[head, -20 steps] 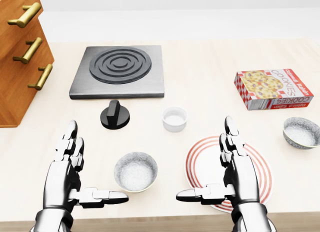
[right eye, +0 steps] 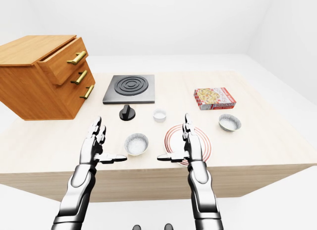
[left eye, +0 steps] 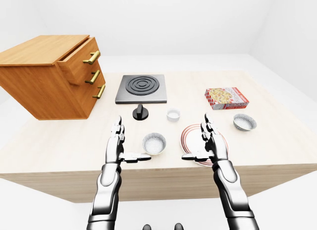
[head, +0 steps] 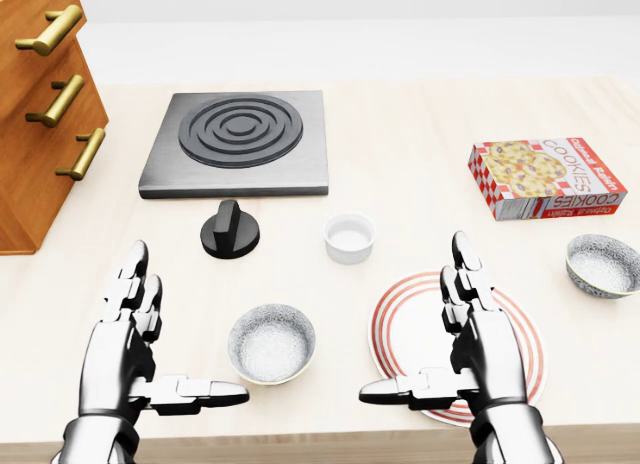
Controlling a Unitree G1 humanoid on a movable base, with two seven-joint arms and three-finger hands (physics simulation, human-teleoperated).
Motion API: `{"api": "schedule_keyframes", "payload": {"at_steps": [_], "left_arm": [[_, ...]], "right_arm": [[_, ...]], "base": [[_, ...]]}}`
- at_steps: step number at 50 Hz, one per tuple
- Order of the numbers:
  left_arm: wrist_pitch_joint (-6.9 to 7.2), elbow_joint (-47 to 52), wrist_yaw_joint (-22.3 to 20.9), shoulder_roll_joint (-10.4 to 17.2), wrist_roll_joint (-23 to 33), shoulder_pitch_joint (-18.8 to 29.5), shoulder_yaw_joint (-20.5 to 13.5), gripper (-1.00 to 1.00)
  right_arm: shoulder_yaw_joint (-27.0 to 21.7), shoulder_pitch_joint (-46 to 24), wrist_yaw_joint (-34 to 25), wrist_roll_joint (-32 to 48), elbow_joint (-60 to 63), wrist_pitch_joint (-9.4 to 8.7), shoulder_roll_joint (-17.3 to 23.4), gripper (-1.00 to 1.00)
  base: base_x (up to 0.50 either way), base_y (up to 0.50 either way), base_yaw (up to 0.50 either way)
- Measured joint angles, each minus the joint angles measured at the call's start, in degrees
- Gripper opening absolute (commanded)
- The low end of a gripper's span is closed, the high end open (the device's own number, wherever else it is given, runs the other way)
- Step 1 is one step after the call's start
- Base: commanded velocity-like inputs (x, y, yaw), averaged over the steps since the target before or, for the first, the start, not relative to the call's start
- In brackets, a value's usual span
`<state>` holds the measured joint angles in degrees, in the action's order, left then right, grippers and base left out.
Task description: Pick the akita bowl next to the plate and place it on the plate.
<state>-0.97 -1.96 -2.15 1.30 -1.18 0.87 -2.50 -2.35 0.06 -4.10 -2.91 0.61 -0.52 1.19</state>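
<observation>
A speckled grey akita bowl (head: 271, 342) sits upright on the wooden counter just left of the white plate with red rings (head: 405, 319). A second speckled bowl (head: 603, 264) stands right of the plate, near the view's right edge. My left hand (head: 185, 344) hovers open to the left of the near bowl, thumb pointing at it without touching. Over the plate's lower part my right hand (head: 420, 336) is open, its thumb pointing left. Neither hand holds anything.
Above the bowl and plate stand a small white cup (head: 349, 236) and a black knob (head: 230, 229). A dark stove plate (head: 237, 142) lies higher up, a cookies box (head: 546, 178) at the right, a wooden drawer chest (left eye: 54, 74) at the left.
</observation>
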Motion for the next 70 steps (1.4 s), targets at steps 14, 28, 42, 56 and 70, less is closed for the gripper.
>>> {"api": "schedule_keyframes", "payload": {"at_steps": [14, 28, 42, 56, 70], "left_arm": [[-0.12, 0.1, -0.2, 0.1, 0.0, -0.2, -0.1, 1.0], [-0.05, 0.3, -0.3, 0.0, 0.1, -0.2, 0.0, 1.0], [0.21, 0.7, -0.2, -0.1, 0.2, -0.2, 0.2, 1.0], [0.27, 0.6, -0.4, -0.2, -0.2, 0.0, 0.2, 1.0], [0.67, 1.1, -0.4, -0.1, -0.8, -0.1, 0.0, 1.0]], "right_arm": [[-0.2, 0.6, -1.1, -1.3, 1.4, -0.92, -0.1, 1.0], [-0.5, 0.8, -1.7, -2.2, 2.3, -2.05, 0.0, 1.0], [-0.7, 0.7, -1.7, -2.6, 2.3, -2.37, 0.1, 1.0], [-0.4, 0.2, -1.2, -1.2, 1.7, -2.63, 0.3, 1.0], [0.4, 1.1, -1.7, 0.3, 2.4, -1.7, 0.1, 1.0]], "base": [[0.0, -0.3, 0.0], [0.0, -0.46, 0.0], [0.0, -0.46, 0.0], [0.0, -0.12, 0.0], [0.0, 0.0, 0.0]]}}
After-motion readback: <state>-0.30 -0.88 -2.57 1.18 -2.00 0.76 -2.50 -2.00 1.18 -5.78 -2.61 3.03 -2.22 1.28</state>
